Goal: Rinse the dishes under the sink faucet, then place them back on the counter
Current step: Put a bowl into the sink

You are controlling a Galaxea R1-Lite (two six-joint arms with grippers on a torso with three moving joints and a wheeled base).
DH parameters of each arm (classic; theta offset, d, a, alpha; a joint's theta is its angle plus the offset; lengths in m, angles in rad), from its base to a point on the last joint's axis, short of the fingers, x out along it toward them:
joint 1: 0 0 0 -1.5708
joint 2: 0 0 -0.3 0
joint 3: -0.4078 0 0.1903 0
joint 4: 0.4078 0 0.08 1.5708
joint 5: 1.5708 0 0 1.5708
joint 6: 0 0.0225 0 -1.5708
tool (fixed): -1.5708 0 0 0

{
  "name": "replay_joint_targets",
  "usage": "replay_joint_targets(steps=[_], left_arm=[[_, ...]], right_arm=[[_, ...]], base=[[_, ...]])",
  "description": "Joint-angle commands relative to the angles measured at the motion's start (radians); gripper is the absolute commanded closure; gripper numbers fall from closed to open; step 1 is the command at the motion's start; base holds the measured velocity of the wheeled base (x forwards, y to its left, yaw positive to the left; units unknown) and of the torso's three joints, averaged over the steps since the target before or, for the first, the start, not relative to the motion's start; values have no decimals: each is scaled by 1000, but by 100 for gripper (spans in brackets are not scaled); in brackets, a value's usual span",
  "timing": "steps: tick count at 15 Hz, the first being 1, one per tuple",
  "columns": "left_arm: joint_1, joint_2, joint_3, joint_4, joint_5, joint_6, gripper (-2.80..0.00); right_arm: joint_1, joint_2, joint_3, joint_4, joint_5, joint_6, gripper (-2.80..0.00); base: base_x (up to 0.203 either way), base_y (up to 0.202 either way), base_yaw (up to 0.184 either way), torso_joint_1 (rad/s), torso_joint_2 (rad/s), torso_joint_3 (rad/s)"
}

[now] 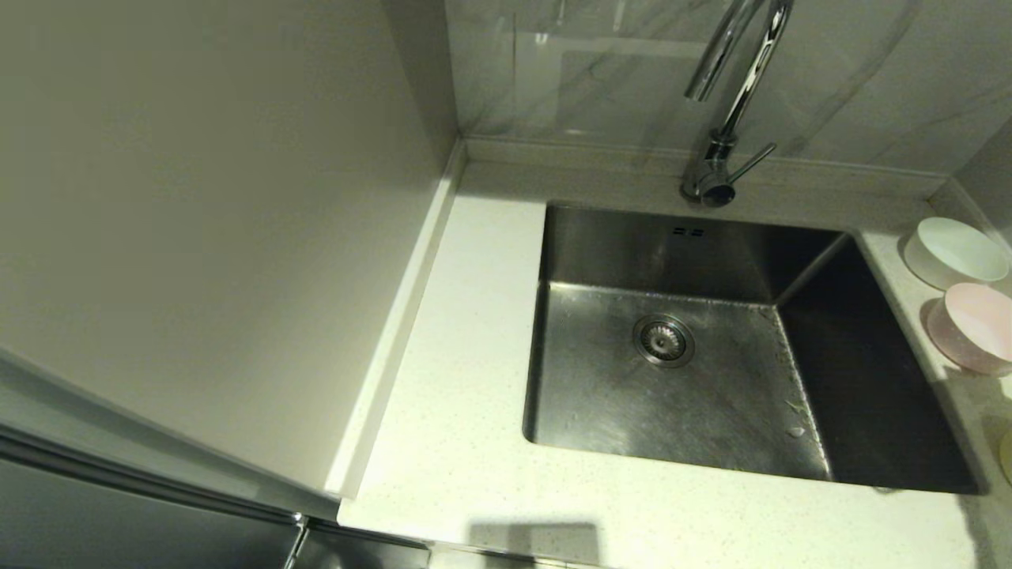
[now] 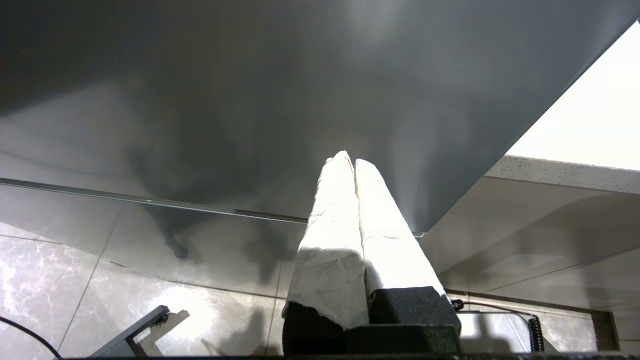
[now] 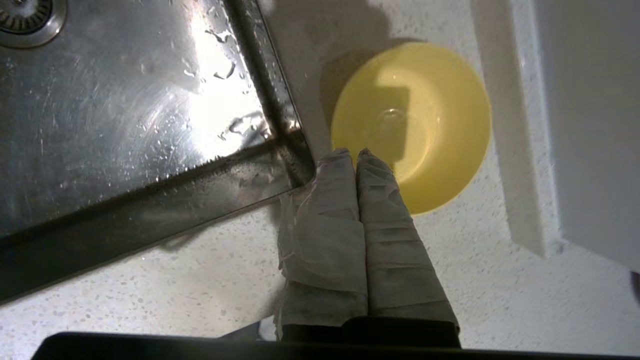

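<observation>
Running along the counter (image 1: 466, 395), the sink (image 1: 870, 379) cut a sharp rectangular edge with a wide strip of worktop on its left and a narrow strip on its right. Left strip ended at a low raised lip against a plain wall panel (image 1: 198, 237). Front strip ran the width of the basin. Sink held nothing but its strainer drain (image 1: 663, 341) and water droplets; two overflow slots sat on the back wall. Sink faucet (image 1: 723, 134) stood behind the basin's back rim, spout arching up out of view, thin lever pointing right.

Narrow right strip carried the dishes: white bowl (image 1: 955, 251) nearest the back, pale pink bowl (image 1: 975, 325) just in front of it, the two near touching. Yellow-green bowl (image 3: 411, 125) sat further forward, just beside the sink's front-right corner, upright, hemmed between the sink rim and the raised edge by the side wall. Little room either side of it.

Right gripper (image 3: 356, 152) hung above the counter by that corner, pointing down, wrapped fingers (image 3: 325, 210) pressed together, holding nothing, tips over the near rim of the yellow-green bowl. Contact with the rim could not be told.

Left gripper (image 2: 348, 159) was parked low beside a dark cabinet front (image 2: 250, 100), above the floor tiles (image 2: 75, 280), fingers pressed together, holding nothing. Neither arm showed in the head view.
</observation>
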Motion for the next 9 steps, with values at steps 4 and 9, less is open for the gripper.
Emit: replay_joint_targets(steps=[4,9], left_arm=[[0,-2,0,0,0,0,0],[0,-2,0,0,0,0,0]], right_arm=[[-32,61,33,-113,34,28,0],[-62,84,45,-121,33,56,0]], base=[[0,0,0,0,0,0],[0,0,0,0,0,0]])
